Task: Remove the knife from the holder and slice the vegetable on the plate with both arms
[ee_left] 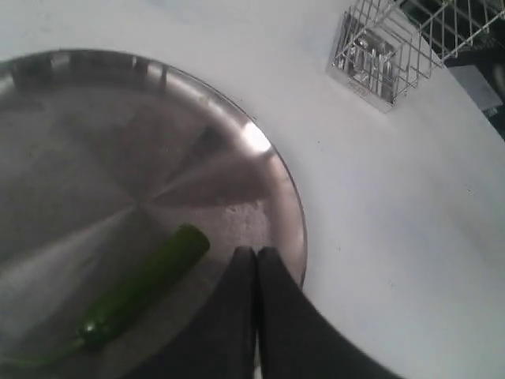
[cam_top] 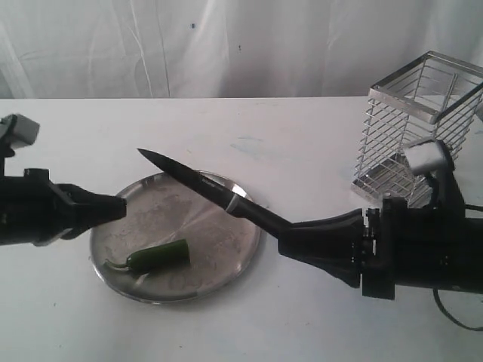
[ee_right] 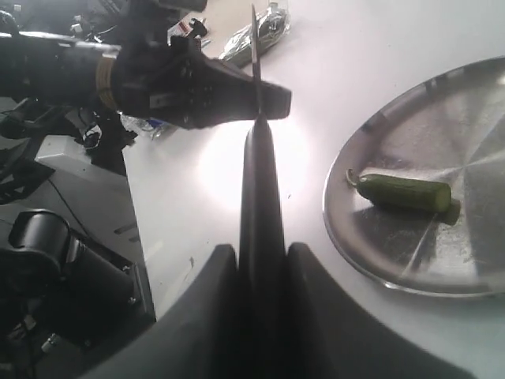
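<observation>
1. Right gripper (cam_top: 293, 232): jaws partly closed, clamped on the black handle of the knife (cam_top: 192, 179). The blade slants upward over the plate (cam_top: 219, 253), clear of it.
2. Left gripper (cam_top: 121, 208): fingers pressed together, holding nothing, poised at the plate's left rim.
3. Vegetable (cam_top: 157, 257): lies on the plate's near-left part, apart from the blade and both grippers.
4. Assessment: it appears light, glossy and rounded, so it is likely to roll or skid on steel. Pin it near the stem end, leaving the cut end for the blade.
5. Holder (cam_top: 423, 121): stands behind the right arm, no knife in it.
</observation>
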### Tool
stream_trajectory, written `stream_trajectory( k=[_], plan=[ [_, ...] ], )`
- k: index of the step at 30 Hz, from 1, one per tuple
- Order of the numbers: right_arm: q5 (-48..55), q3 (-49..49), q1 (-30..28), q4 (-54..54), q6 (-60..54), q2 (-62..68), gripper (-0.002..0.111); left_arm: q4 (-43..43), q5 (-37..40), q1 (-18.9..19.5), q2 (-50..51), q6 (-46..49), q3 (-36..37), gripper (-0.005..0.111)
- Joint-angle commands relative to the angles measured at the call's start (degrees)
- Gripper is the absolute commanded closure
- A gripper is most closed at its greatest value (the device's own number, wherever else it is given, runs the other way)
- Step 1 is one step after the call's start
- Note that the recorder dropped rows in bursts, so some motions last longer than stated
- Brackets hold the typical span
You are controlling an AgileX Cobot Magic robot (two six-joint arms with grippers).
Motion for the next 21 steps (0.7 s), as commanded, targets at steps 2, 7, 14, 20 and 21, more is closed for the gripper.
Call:
stream_trajectory(
  k=[2, 7, 14, 20, 21],
  plan=[
    [-2.98, -2.91, 1.86, 0.37, 3.91, 0.06, 0.108, -7.35, -2.51, -6.26, 4.8, 8.89, 3.98, 0.107],
    [-12.46, -4.35, 8.34, 0.37, 5.55, 0.06, 0.108, -16.38, -3.78, -11.21, 6.24, 17.63, 4.37, 0.107],
    [-24.96, -4.92, 15.5, 0.37, 6.72, 0.06, 0.108, -18.88, -4.26, -11.33, 7.19, 18.76, 4.37, 0.107],
    [-30.02, -8.8, 18.99, 0.37, 10.89, 0.06, 0.108, -20.33, -9.01, -11.33, 9.56, 18.76, 4.37, 0.107],
    [-32.05, -9.47, 19.64, 0.37, 11.85, 0.06, 0.108, -20.44, -9.91, -11.35, 9.91, 18.94, 4.37, 0.107]
  ],
)
